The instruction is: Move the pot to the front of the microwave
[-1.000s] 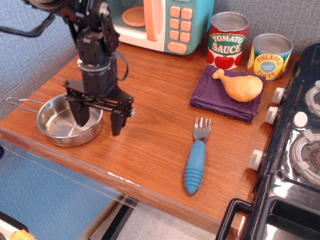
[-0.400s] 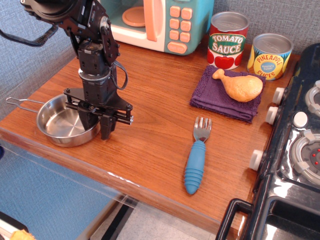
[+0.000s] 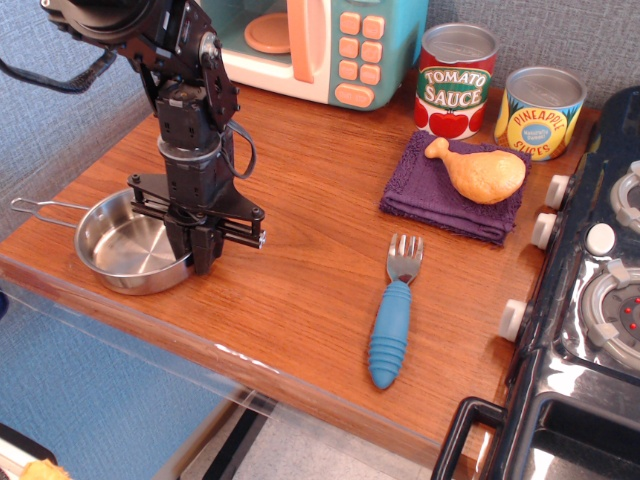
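Note:
The pot (image 3: 128, 248) is a small shiny steel pan with a wire loop handle pointing left. It sits at the front left corner of the wooden counter (image 3: 300, 290). My gripper (image 3: 194, 247) points straight down, with its fingers closed on the pot's right rim. The microwave (image 3: 320, 45), teal and white with peach door trim and buttons, stands at the back of the counter, well behind the pot.
A tomato sauce can (image 3: 456, 80) and a pineapple can (image 3: 540, 112) stand at the back right. A toy chicken leg (image 3: 480, 170) lies on a purple cloth (image 3: 450, 195). A blue-handled fork (image 3: 393, 315) lies mid-counter. A black stove (image 3: 590, 300) borders the right.
The gripper's fingers, wide apart a second ago with one inside the pot, have closed together on the pot's right rim. The pot has shifted only slightly.

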Available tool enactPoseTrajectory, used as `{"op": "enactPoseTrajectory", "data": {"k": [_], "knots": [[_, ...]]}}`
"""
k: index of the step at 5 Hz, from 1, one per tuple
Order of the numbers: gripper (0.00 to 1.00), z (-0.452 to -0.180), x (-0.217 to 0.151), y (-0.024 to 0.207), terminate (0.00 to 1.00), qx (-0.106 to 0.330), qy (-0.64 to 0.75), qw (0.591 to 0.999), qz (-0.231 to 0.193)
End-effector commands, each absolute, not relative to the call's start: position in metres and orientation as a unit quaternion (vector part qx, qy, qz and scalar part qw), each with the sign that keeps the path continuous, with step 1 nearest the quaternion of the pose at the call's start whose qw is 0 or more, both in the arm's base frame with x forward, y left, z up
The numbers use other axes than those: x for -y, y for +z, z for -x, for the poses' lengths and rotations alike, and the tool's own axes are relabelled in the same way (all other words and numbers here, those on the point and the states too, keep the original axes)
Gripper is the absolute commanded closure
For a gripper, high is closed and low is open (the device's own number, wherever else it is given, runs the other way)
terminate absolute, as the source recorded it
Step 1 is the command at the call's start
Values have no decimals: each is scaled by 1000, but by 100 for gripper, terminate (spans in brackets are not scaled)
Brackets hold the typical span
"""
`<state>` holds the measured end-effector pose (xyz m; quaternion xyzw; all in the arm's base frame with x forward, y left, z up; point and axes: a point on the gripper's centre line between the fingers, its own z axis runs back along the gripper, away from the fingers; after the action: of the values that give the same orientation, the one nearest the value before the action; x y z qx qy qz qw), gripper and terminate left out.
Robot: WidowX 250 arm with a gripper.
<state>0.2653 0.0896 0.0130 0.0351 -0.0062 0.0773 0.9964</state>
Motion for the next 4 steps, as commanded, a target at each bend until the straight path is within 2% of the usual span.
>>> {"op": "enactPoseTrajectory", "data": {"k": [1, 2, 3, 4], "knots": [[100, -263, -88, 31, 0, 29, 76, 996, -33], [100, -265, -67, 66, 0, 44, 46, 997, -51], [100, -276, -36, 110, 0, 68, -20, 997, -23], [100, -308, -17, 128, 0, 89, -66, 994, -16]]}}
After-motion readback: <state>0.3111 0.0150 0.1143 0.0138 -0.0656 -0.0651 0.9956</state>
